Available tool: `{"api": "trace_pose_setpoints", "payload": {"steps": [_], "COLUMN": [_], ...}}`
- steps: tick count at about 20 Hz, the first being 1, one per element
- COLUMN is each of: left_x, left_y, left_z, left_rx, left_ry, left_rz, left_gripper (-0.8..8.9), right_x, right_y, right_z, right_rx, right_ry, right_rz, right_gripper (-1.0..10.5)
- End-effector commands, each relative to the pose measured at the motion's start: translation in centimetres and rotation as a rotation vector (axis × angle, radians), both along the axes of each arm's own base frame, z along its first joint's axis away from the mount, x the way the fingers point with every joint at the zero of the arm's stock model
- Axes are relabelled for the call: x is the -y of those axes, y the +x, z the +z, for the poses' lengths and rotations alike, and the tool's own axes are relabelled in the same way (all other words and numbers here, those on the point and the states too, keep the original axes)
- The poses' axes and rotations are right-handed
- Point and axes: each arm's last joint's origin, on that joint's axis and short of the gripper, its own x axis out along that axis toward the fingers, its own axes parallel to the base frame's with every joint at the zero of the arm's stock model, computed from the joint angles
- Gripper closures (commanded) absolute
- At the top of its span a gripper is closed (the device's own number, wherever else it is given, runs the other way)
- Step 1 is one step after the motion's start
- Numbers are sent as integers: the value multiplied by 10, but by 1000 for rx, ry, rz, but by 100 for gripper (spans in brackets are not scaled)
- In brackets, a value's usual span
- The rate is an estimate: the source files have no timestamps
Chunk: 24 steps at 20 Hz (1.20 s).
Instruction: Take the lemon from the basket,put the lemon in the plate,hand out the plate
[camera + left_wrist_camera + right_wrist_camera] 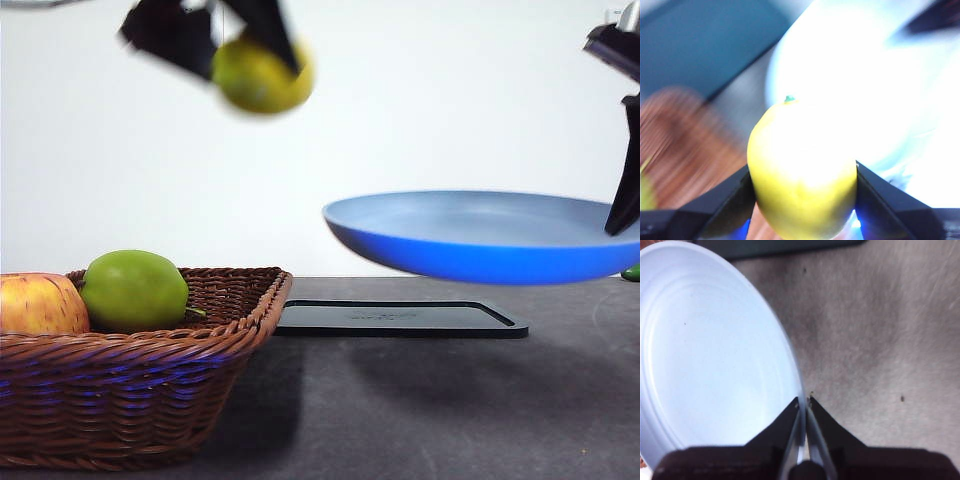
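The yellow lemon (262, 74) hangs high in the air at upper left of the front view, with my left gripper (225, 45) shut on it; in the left wrist view the lemon (802, 172) fills the gap between the two black jaws. The light blue plate (480, 235) floats level above the table at right, empty, held by its rim in my right gripper (625, 200). In the right wrist view my right gripper (804, 405) pinches the plate (710, 355) at its edge. The wicker basket (130, 400) stands at front left, below and left of the lemon.
A green apple (134, 290) and a red-yellow apple (40, 303) lie in the basket. A flat black tray (400, 318) lies on the dark table under the plate. A small green thing (631, 272) peeks in at the right edge.
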Motion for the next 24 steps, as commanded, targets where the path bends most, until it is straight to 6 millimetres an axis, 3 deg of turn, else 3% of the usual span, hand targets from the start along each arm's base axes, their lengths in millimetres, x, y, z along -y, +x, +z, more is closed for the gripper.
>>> {"api": "trace_pose_setpoints", "payload": {"steps": [1,5,9,13,16,19,24], "left_x": [18,49,74,91,97,98,98], "left_y": [-5,-19,-23,-19,-16,-16,-15], "left_z": [7,1,-23,-53,-68,-69,-68], "left_rx": [23,43,41,0,-37,-35,-28], "left_ry": [-61,-78,31,145,193,190,192], "left_rz": [-62,-167,-170,-166,-171,-171,-165], "left_gripper": [699,699,690,564,520,447,446], "right_x": [-8,-27,-38,-40,-40,-40,-40], "right_y": [5,6,3,2,2,2,2], "right_z": [-1,-2,-1,-1,-1,-1,-1], "right_rx": [-12,-4,-7,-7,-7,-7,-20], "right_ry": [18,40,52,52,52,52,59], "right_rz": [19,68,98,109,109,109,87], "right_gripper": [944,944,944,944,944,944,944]}}
